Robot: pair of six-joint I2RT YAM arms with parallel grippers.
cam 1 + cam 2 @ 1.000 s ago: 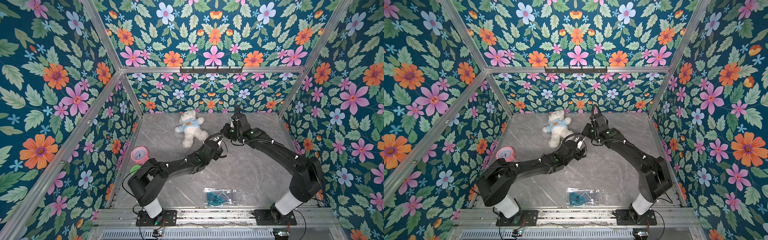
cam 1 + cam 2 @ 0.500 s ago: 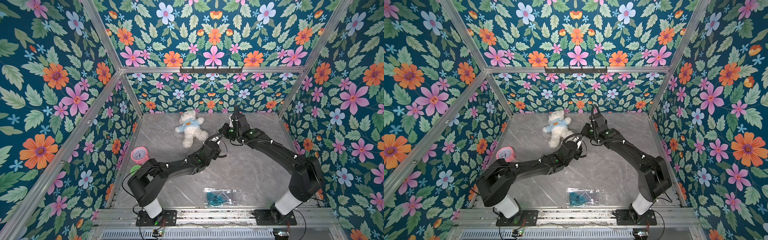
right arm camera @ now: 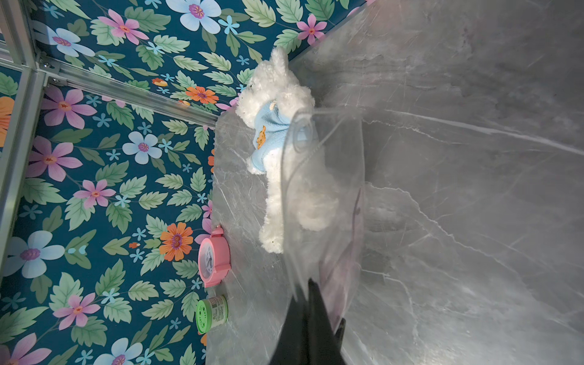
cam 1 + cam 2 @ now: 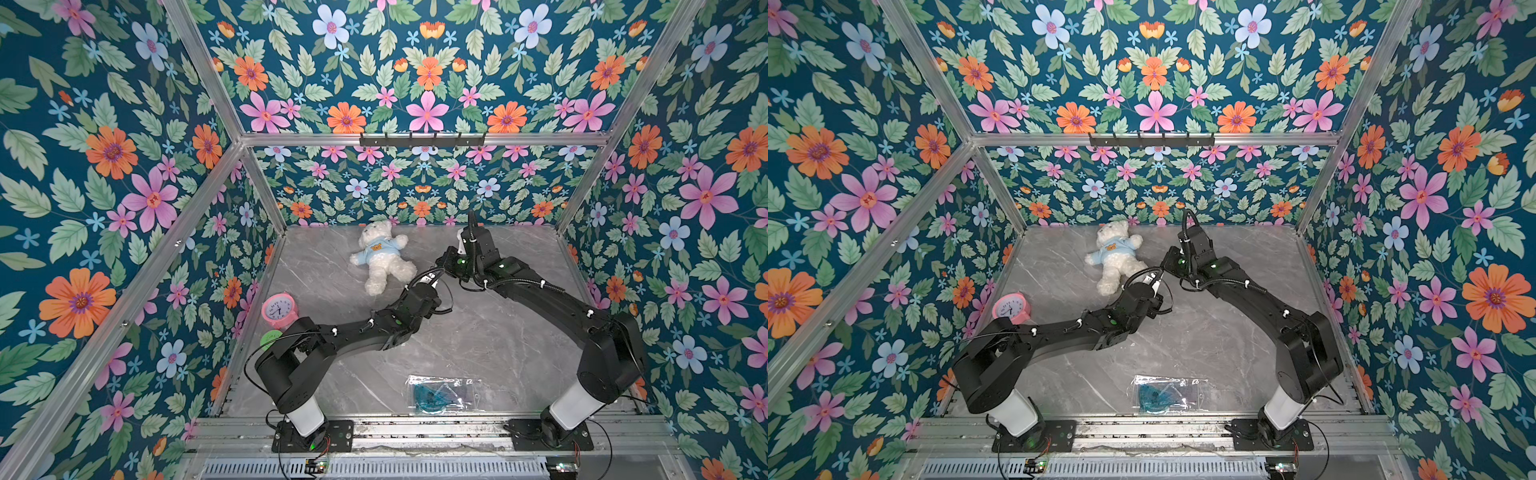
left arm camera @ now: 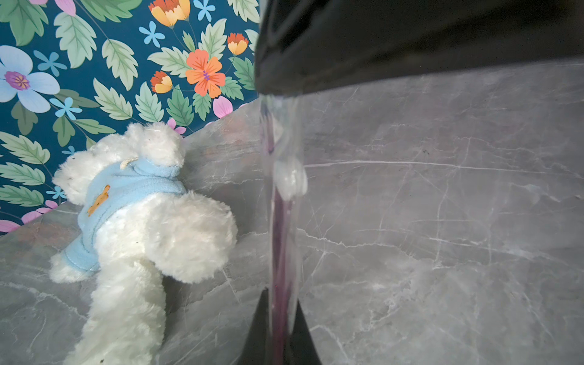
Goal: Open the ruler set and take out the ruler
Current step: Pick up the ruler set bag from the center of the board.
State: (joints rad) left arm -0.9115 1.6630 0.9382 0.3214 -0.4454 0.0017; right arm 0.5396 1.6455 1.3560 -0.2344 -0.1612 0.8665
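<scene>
Above the tabletop [image 4: 478, 332], just beside the teddy bear [image 4: 382, 259], the left gripper [image 5: 279, 316] and right gripper [image 3: 319, 309] each have jaws pinching one clear pouch [image 3: 322, 177]. Pulling unevenly could tear it or slip it loose. A teal ruler packet [image 4: 436, 395] lies well apart from the bear. Only wrist views reveal the pouch's snap [image 5: 289, 178].

The left arm [image 4: 353, 332] and right arm [image 4: 540, 291] stretch forward and inward, wrists nearly meeting. The left hand [image 4: 433, 279] and right hand [image 4: 448, 261] face each other, each pinched closed on one clear pouch [image 3: 322, 177].
</scene>
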